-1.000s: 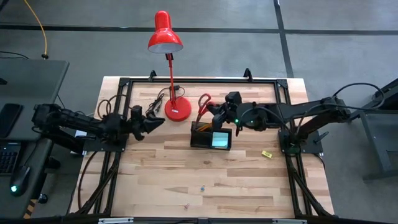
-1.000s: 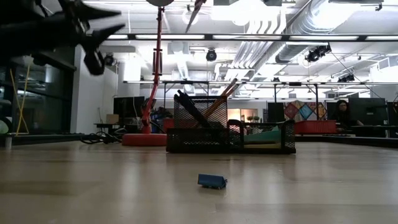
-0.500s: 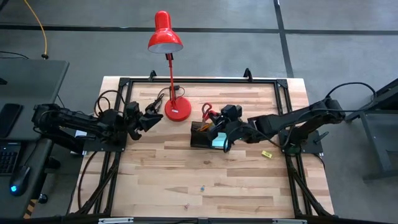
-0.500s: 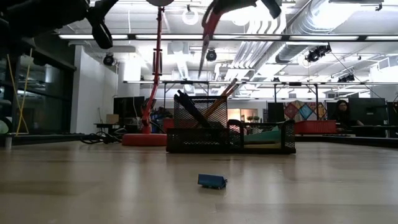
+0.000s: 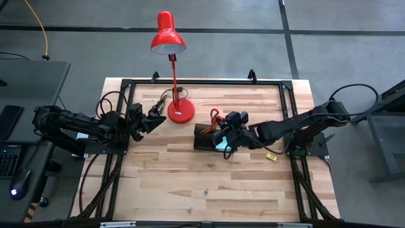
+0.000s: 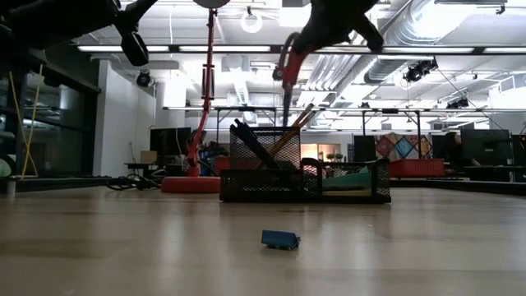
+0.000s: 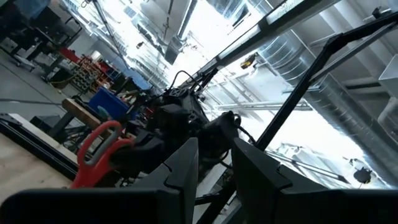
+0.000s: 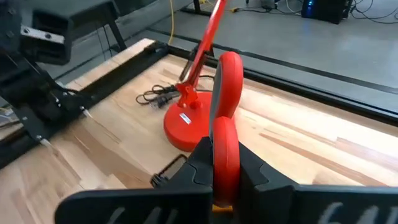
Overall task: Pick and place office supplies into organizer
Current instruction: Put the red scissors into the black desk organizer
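Right gripper (image 5: 223, 134) pinches scissors (image 6: 285, 70) blades-down over organizer (image 6: 304, 177) (pens crowd that bin): tips may snag. Left gripper (image 5: 152, 120) fingers slightly apart, idle.

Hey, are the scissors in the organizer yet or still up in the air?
Still up in the air. The right tool holds the red-handled scissors upright, blades hanging down above the organizer.

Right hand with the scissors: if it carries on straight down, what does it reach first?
Probably the organizer: in the low view the scissors held by the right hand hang blades-down above its tall mesh compartment.
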Motion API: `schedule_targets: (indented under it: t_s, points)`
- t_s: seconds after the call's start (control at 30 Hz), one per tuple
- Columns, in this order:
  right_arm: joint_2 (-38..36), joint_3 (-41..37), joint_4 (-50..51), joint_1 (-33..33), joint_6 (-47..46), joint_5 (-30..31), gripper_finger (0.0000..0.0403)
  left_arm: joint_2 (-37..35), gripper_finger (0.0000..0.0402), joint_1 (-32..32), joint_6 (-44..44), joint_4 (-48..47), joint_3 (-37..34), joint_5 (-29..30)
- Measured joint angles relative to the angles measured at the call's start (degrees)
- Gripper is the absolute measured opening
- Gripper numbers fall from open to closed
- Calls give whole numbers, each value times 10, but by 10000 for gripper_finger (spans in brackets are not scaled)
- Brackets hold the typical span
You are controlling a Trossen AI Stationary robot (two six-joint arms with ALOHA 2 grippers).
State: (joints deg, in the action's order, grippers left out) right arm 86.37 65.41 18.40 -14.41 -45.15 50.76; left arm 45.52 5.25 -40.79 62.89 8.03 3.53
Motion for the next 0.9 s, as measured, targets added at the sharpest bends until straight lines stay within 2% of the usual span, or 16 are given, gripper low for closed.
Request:
schedule_targets:
  t_s: [0.27, 0.57, 0.9]
  points:
    - [15, -26, -31, 0, 1, -15, 0, 0, 88, 0, -6, 0, 0, 6]
    - [67, -27, -76, 2, 2, -51, 1, 0, 88, 0, -6, 1, 0, 10]
    - [91, -27, -80, 2, 9, -69, 2, 0, 88, 0, -6, 0, 0, 10]
